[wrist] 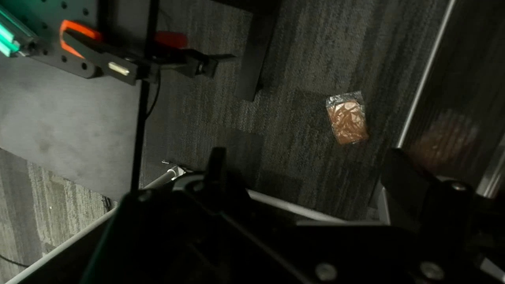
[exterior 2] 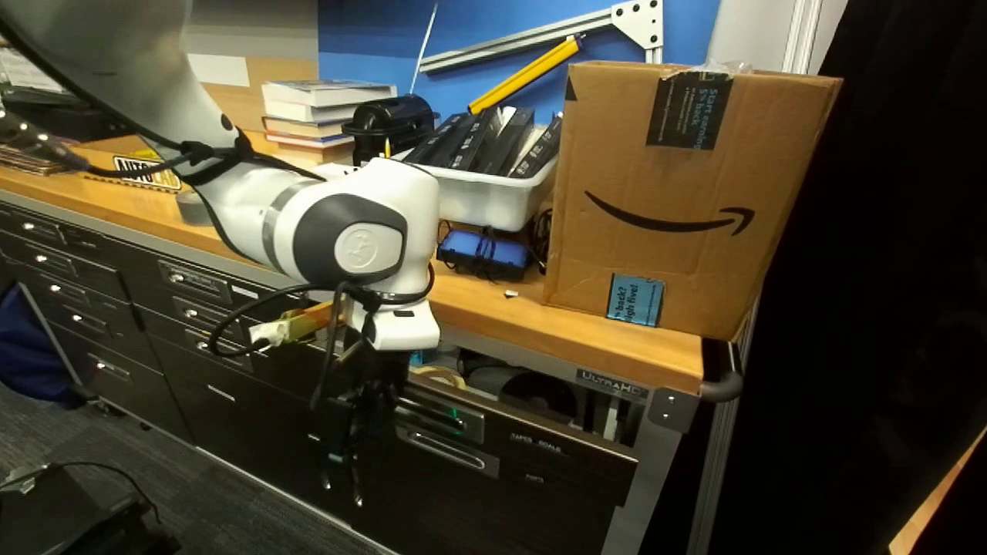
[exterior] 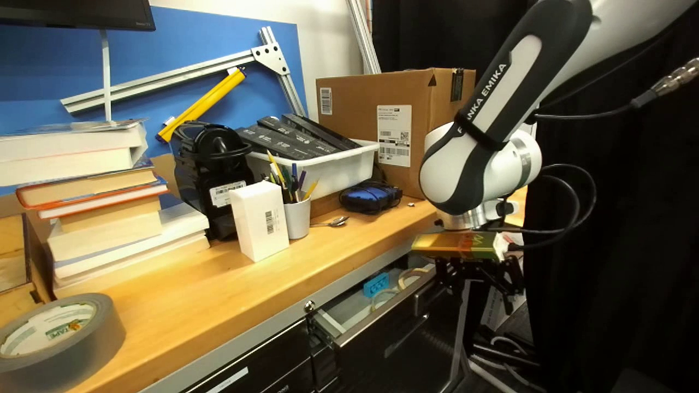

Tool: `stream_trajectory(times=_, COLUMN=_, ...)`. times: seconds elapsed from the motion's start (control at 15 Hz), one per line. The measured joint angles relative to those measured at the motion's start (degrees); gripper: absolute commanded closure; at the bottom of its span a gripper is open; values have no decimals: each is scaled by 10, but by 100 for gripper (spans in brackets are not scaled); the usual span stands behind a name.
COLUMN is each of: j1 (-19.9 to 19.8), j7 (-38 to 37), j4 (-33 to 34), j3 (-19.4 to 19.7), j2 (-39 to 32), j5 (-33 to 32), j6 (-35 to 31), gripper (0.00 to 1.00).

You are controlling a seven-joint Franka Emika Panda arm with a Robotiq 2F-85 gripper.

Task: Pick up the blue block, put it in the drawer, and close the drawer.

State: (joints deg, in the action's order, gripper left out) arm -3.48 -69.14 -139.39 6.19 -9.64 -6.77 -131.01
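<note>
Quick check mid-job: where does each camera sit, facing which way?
Wrist view: above the claw, facing down at the floor; only the claw shows.
An exterior view: near the tape, looking along the bench; arm, claw show.
An exterior view: nearer the carton, facing the drawer; arm, claw show.
Both exterior views share drawer, carton, arm and claw.

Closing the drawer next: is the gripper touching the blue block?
Apart: in an exterior view, the gripper hangs outside the drawer, clear of the blue block inside.
</note>
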Motion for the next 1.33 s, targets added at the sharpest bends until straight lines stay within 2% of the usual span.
stream_trajectory(times=0.4, j1=25, j7=-52, j4=102, j3=-1, j2=-77, j5=16, j6=-10, gripper=0)
stream_trajectory(times=0.67, j1=32, j7=-38, j4=101, j3=-3, j2=-87, j5=30, j6=-48, gripper=0)
stream_trajectory(times=0.8, j1=33, j7=-9, j4=76, j3=-6, j2=-54, j5=31, j6=-67, gripper=0)
stream_trajectory(times=1.0, j1=35, j7=58, j4=34, j3=-19, j2=38, j5=38, j6=-65, gripper=0)
stream_trajectory(times=1.13, j1=35, j7=118, j4=15, j3=-27, j2=105, j5=50, j6=-37, gripper=0)
stream_trajectory(times=1.33, j1=35, j7=218, j4=12, j3=-35, j2=202, j5=76, j6=44, gripper=0)
